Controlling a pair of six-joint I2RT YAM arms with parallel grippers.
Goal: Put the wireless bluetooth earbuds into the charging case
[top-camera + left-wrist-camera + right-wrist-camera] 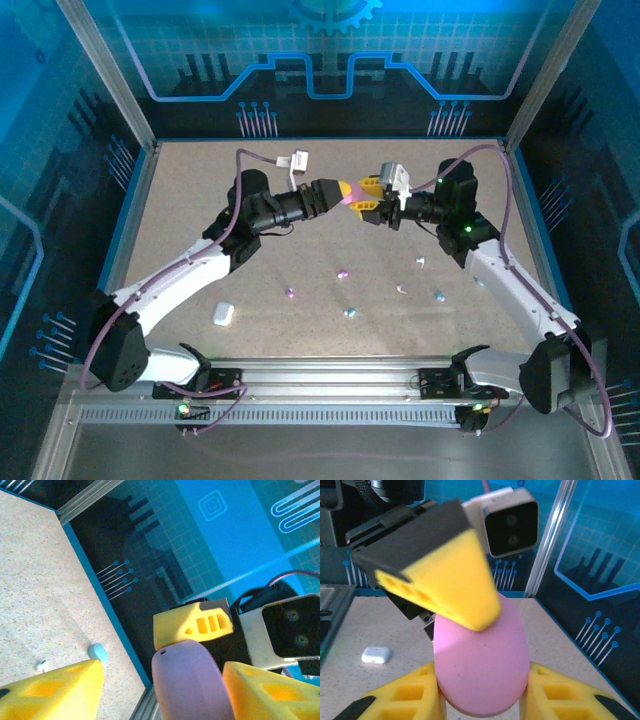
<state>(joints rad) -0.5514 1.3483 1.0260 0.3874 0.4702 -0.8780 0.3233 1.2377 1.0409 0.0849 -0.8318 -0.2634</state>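
**Item:** pink charging case (480, 650). Location: in the air above the far middle of the tabletop (200, 230), between the two arms. Its lid looks closed from what I can see.

**Item:** right end effector (482, 692). State: narrow, with both yellow fingers pressed against the lower flanks of the case. I take this to be the grip that carries it.

**Item:** left end effector (160, 687). State: wide. The case sits between its fingers, touching one of them. The left wrist view shows a clear gap to the other.

**Item:** earbuds (350, 312). Location: scattered on the tabletop, nearer to me than the case and well apart from one another. The purple ones lie left of centre, the light blue and white ones to the right. None is in a case.

**Item:** white case (223, 314). Location: lying flat at the near left, apart from both arms.

**Step in hand (my judgement):** a mid-air handover of the pink case into the right grip.

**Handling notes:**
- I hold the right arm motionless and make sure its fingers grip the widest part of the smooth, rounded shell, which could squirt out of a shallow pinch.
- I draw the left arm straight back along its own axis, so the finger in contact slides off without twisting the case.
- I clear the right wrist camera housing before I swing.
- I keep the lid seam where the free arm can reach it.
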